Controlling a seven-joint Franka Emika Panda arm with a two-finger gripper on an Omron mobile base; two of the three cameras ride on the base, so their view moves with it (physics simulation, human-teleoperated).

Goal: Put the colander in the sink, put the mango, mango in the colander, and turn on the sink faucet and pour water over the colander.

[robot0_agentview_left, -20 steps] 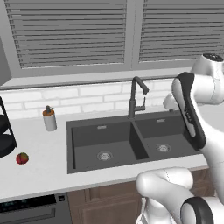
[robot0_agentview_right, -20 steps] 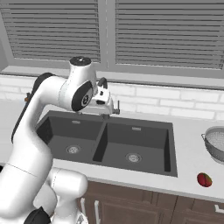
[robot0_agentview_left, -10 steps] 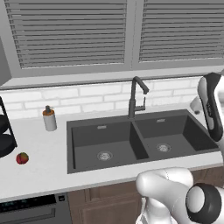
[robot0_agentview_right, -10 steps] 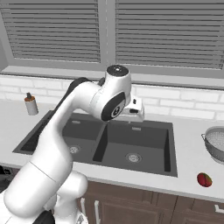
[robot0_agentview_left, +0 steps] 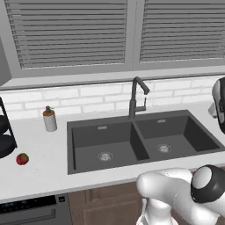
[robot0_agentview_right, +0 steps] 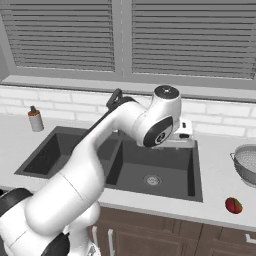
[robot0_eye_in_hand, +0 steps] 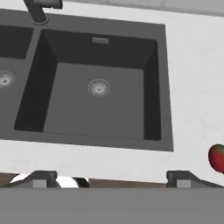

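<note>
Colander (robot0_agentview_right: 246, 165), wire mesh, on white table (robot0_agentview_right: 215, 165) right of sink (robot0_agentview_right: 150, 165), outside the basins.
One mango (robot0_agentview_right: 233, 205) near it at the table's front edge; another mango (robot0_agentview_left: 22, 159) left of sink. Faucet (robot0_agentview_left: 137, 94) behind the divider. End effector (robot0_eye_in_hand: 111, 177) wide open, empty, above the right basin.

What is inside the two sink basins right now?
Each basin of the sink holds only its round silver drain. The colander sits on the counter to the right. In the right base view the arm hides part of the left basin.
</note>
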